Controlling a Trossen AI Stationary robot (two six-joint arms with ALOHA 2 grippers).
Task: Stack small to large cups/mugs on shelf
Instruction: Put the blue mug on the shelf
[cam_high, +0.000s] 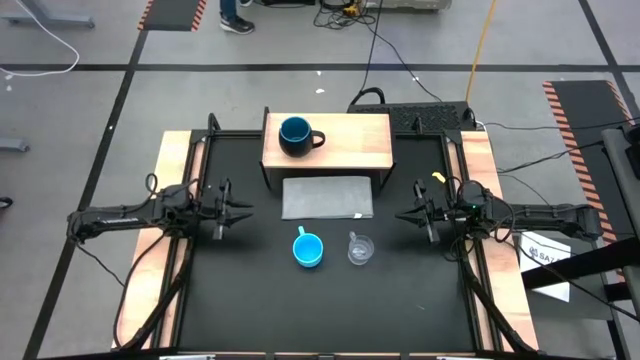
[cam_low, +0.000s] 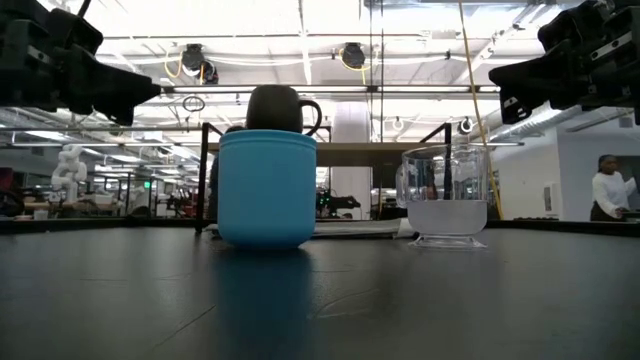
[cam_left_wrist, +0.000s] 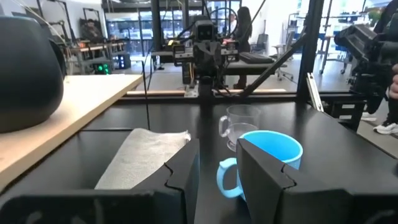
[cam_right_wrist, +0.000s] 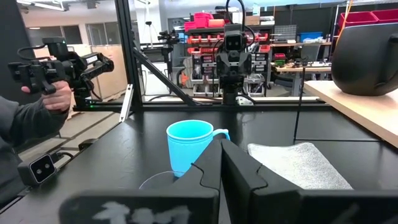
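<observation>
The large dark navy mug (cam_high: 297, 135) stands upright on the left part of the wooden shelf (cam_high: 350, 150) at the table's far side. The light-blue mug (cam_high: 308, 249) and the small clear cup (cam_high: 360, 249) stand upright side by side on the black table, nearer than the grey mat (cam_high: 327, 197). My left gripper (cam_high: 243, 209) hovers to the left of the mat, open and empty. Its wrist view (cam_left_wrist: 217, 152) looks toward the light-blue mug (cam_left_wrist: 267, 163). My right gripper (cam_high: 403, 214) hovers to the right of the mat, shut and empty. It also shows in its own wrist view (cam_right_wrist: 222, 149).
The shelf's dark legs (cam_high: 266, 182) stand just behind the mat. Wooden side rails (cam_high: 170, 230) run along both sides of the table. A person holding a device (cam_right_wrist: 43, 93) stands beyond the table's near side. There is open black tabletop (cam_high: 330, 310) in front of the cups.
</observation>
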